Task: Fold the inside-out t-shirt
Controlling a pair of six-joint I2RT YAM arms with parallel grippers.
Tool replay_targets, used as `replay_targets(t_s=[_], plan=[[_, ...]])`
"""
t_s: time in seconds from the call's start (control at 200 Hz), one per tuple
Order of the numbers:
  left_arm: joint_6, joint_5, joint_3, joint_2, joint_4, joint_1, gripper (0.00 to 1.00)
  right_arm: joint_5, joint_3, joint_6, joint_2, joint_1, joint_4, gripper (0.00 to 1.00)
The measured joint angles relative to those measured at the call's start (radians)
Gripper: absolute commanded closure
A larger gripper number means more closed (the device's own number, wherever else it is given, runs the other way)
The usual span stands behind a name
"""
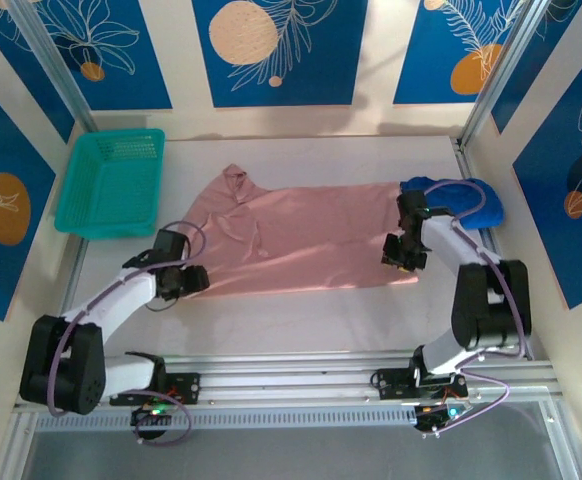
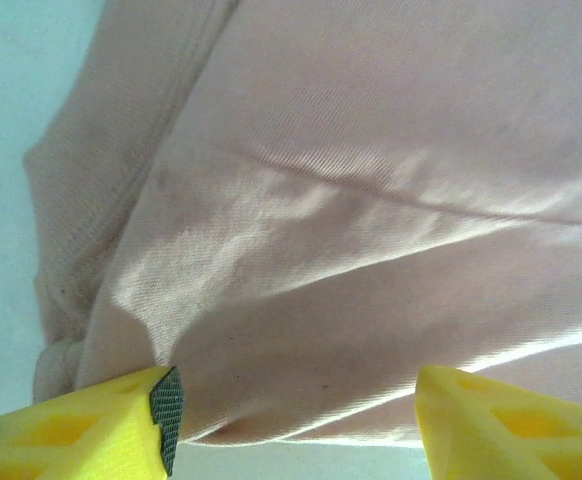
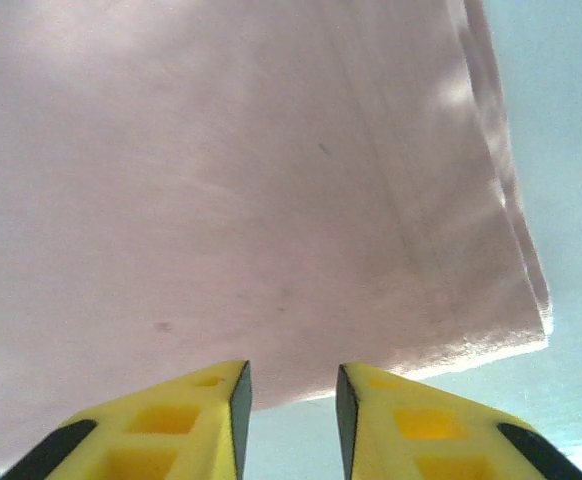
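Top external view showed the inside-out t-shirt between teal basket and blue garment, perhaps touching the latter; left gripper gaped wide, right gripper narrow, both empty.

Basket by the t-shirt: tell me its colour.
The basket is plain teal with perforated walls; it shows best in the top external view.

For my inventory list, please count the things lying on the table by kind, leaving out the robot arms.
Clothes: 2 (pink t-shirt, blue garment)
Baskets: 1 (teal basket)
Total: 3
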State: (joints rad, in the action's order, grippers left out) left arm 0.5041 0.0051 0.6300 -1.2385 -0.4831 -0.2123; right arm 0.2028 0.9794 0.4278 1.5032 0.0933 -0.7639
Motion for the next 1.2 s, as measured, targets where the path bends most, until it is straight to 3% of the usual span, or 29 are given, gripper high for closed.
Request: replay_targets(t_s=[0.085, 0.225, 0.38, 0.57, 0.885, 1.03, 1.2], plan=[[-0.008, 0.017, 0.072, -0.030, 0.024, 0.000, 0.37, -0.040, -0.003, -0.013, -0.069, 0.056, 0.085, 0.59], [-0.025, 0.074, 0.257, -0.222, 0.122, 0.001, 0.40, -0.175, -0.003, -0.006, -0.061, 0.175, 0.262, 0.56], [-0.052, 0.120, 0.428, -0.450, 0.200, 0.008, 0.44, -0.314, 0.069, 0.079, 0.101, 0.322, 0.457, 0.50], [-0.069, 0.169, 0.555, -0.625, 0.223, 0.037, 0.45, -0.381, 0.327, 0.198, 0.385, 0.468, 0.613, 0.55], [-0.069, 0.205, 0.594, -0.695, 0.238, 0.061, 0.43, -0.335, 0.687, 0.269, 0.706, 0.536, 0.567, 0.61], [-0.069, 0.209, 0.594, -0.696, 0.242, 0.064, 0.43, -0.281, 0.750, 0.267, 0.772, 0.541, 0.505, 0.62], [-0.069, 0.211, 0.585, -0.696, 0.251, 0.071, 0.43, -0.260, 0.785, 0.259, 0.819, 0.542, 0.470, 0.74]])
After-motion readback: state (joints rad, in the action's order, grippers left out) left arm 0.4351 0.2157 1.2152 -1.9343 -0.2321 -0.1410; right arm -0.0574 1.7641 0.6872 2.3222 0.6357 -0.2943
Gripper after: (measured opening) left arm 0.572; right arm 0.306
